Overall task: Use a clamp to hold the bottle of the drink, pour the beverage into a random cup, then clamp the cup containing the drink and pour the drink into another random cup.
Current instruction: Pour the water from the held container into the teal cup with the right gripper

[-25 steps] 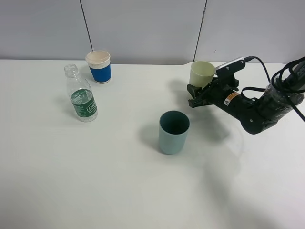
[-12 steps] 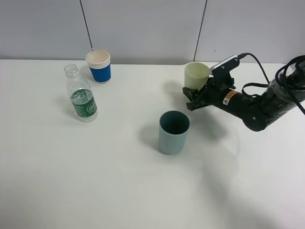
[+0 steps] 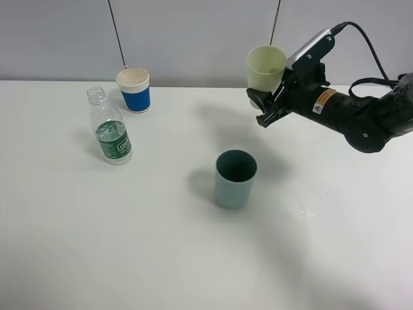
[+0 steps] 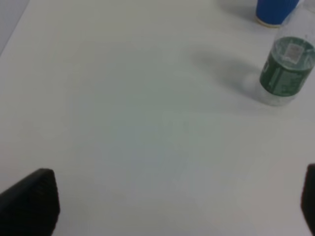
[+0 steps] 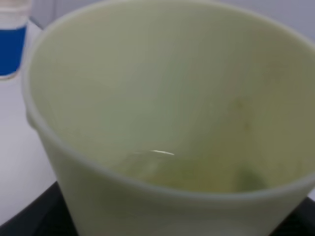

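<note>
My right gripper [image 3: 263, 106] is shut on a pale green cup [image 3: 265, 67] and holds it upright in the air, above and behind the teal cup [image 3: 235, 178] that stands mid-table. The right wrist view is filled by the pale green cup [image 5: 167, 123], with a little clear liquid at its bottom. The clear bottle [image 3: 110, 129] with a green label stands uncapped at the left, partly filled; it also shows in the left wrist view [image 4: 287, 70]. My left gripper shows only as dark finger edges [image 4: 29, 199], set wide apart and empty, far from the bottle.
A blue and white paper cup [image 3: 135, 90] stands behind the bottle at the back left; its base shows in the left wrist view [image 4: 275, 11]. A few water drops [image 3: 307, 212] lie on the white table right of the teal cup.
My right gripper has lifted the pale green cup off the table, up and slightly left. The bottle and the other cups have not moved.
</note>
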Robot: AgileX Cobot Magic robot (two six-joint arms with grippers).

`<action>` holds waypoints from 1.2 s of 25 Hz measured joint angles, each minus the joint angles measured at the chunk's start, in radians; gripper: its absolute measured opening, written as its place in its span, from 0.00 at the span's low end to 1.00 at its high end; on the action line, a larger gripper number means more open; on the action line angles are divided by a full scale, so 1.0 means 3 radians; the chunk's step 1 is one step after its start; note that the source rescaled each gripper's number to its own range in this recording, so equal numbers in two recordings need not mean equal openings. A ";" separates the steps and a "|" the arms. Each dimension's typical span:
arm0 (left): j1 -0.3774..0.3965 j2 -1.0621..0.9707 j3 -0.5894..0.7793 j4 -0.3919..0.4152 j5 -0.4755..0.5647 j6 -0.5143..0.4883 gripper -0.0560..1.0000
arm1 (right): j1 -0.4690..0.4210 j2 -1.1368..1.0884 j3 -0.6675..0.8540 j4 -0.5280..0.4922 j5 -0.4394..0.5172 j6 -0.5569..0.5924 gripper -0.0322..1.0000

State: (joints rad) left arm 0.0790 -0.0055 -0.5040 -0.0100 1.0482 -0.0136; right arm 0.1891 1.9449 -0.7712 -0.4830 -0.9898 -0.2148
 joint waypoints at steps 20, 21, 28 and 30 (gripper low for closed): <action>0.0000 0.0000 0.0000 0.0000 0.0000 -0.0007 1.00 | 0.0000 -0.0121 -0.0134 -0.1293 0.0166 -0.0741 0.03; 0.0000 0.0000 0.0000 0.0000 0.0000 -0.0007 1.00 | 0.0000 -0.0121 -0.0179 -0.1340 0.0172 -0.0741 0.03; 0.0000 0.0000 0.0000 0.0000 0.0000 -0.0007 1.00 | 0.0000 -0.0128 -0.0277 -0.1597 0.0159 -0.0773 0.03; 0.0000 0.0000 0.0000 0.0000 0.0000 -0.0007 1.00 | 0.0000 -0.0128 -0.0277 -0.1747 0.0155 -0.0759 0.03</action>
State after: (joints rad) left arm 0.0790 -0.0055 -0.5040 -0.0100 1.0482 -0.0156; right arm 0.1891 1.9064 -0.8543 -1.0070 -0.9432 -0.4427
